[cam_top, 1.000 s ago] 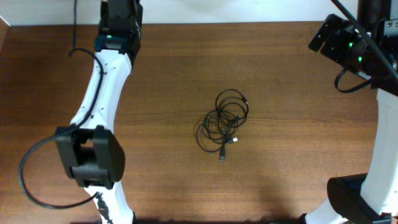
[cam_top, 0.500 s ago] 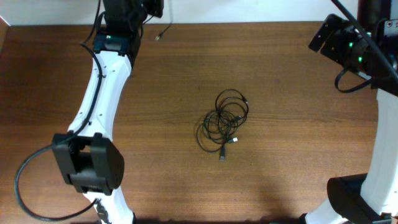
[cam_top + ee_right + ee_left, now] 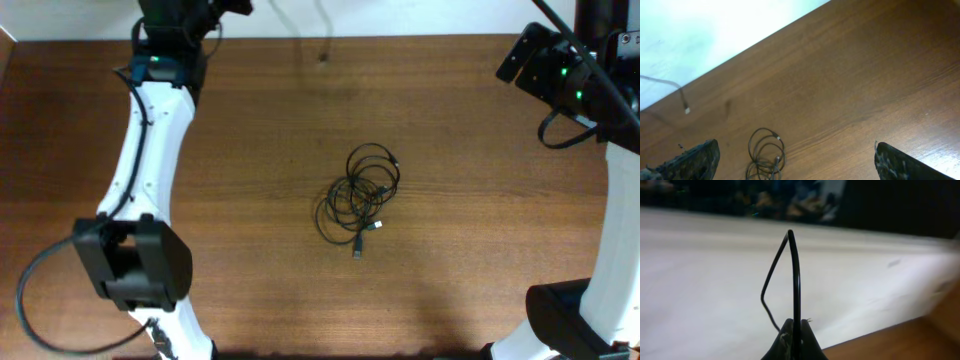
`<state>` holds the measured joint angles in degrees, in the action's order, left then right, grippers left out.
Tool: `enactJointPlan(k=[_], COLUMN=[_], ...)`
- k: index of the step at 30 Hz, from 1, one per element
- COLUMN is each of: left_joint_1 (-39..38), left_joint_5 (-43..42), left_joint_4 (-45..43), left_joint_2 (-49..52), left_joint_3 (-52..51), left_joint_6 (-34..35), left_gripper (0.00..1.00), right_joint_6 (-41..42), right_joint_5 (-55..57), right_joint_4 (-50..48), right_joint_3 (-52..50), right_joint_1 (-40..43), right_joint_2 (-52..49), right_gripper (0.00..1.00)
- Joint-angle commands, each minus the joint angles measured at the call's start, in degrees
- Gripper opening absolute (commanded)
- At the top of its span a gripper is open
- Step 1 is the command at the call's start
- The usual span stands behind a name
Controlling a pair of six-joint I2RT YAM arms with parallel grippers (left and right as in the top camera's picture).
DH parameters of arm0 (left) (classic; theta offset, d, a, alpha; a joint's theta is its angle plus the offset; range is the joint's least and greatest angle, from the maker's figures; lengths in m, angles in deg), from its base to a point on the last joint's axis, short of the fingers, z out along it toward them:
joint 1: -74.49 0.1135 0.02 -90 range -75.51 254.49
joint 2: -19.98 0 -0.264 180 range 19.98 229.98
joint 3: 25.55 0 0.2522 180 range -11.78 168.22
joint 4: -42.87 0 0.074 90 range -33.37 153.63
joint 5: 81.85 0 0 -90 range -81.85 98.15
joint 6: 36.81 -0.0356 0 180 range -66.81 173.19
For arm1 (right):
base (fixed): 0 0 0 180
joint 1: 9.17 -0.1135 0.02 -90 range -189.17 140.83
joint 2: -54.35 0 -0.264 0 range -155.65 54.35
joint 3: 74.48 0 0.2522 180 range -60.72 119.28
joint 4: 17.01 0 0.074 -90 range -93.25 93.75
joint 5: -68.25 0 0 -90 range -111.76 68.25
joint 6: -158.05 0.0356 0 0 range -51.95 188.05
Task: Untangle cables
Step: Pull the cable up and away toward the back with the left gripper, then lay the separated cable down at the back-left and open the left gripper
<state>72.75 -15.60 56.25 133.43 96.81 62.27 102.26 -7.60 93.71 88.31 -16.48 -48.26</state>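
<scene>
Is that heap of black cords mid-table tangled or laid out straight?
Tangled: the heap is one clump of overlapping loops. A separate cord is pinched in the left gripper.

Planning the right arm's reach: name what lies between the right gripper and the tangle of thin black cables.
Only bare brown wooden table, seen in the overhead view, between the right gripper and the tangle of thin black cables.
</scene>
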Motion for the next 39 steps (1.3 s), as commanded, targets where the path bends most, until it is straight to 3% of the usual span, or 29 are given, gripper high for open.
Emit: enactJointPlan(k=[1, 3, 4, 5, 7, 15, 20, 27, 29, 32, 33, 35, 39], left_joint_1=[7.85, 11.47, 13.44, 15.43, 19.08, 29.62, 28.61, 21.22, 19.71, 18.43, 18.23, 18.23, 18.25], left_joint_5=[7.19, 10.05, 10.91, 11.23, 11.30, 11.34, 11.13, 11.61, 15.10, 23.02, 24.22, 23.98, 24.02], left_joint_4=[0.68, 1.16, 1.62, 2.27, 3.69, 12.92, 19.10, 35.17, 37.88, 44.44, 48.68, 53.79, 54.93], left_joint_2=[8.04, 10.14, 11.06, 11.76, 12.55, 12.85, 12.85, 13.09, 13.20, 13.20, 13.20, 13.25, 13.25], left_joint_3=[0.33, 0.33, 0.33, 0.33, 0.33, 0.33, 0.33, 0.31, 0.31, 0.31, 0.31, -0.09, -3.41], left_joint_6=[-9.70, -12.44, -14.05, -15.76, -17.62, -17.53, -17.53, -17.27, -11.91, 2.54, 9.73, 15.82, 16.46], left_gripper=[0.00, 0.00, 0.05, 0.27, 0.99, 0.99, 0.99, 0.99, 0.99, 0.99, 0.99, 0.99, 0.99], right_joint_6=[-0.37, -0.37, -0.37, -0.37, -0.37, -0.37, -0.37, -0.37, -0.37, -0.37, -0.39, -0.37, -0.37], right_joint_5=[1.14, 1.14, 1.14, 1.14, 1.14, 1.14, 1.14, 1.14, 1.14, 1.14, 1.14, 1.14, 1.14], right_joint_4=[0.33, 0.33, 0.33, 0.33, 0.33, 0.33, 0.33, 0.33, 0.33, 0.33, 0.33, 0.33, 0.33], right_joint_3=[0.11, 0.11, 0.11, 0.11, 0.11, 0.11, 0.11, 0.11, 0.11, 0.11, 0.11, 0.11, 0.11], right_joint_1=[0.26, 0.26, 0.26, 0.26, 0.26, 0.26, 0.26, 0.26, 0.26, 0.26, 0.26, 0.26, 0.26], right_joint_2=[0.11, 0.11, 0.11, 0.11, 0.11, 0.11, 0.11, 0.11, 0.11, 0.11, 0.11, 0.11, 0.11], right_gripper=[0.98, 0.98, 0.98, 0.98, 0.98, 0.98, 0.98, 0.98, 0.99, 0.98, 0.98, 0.98, 0.98])
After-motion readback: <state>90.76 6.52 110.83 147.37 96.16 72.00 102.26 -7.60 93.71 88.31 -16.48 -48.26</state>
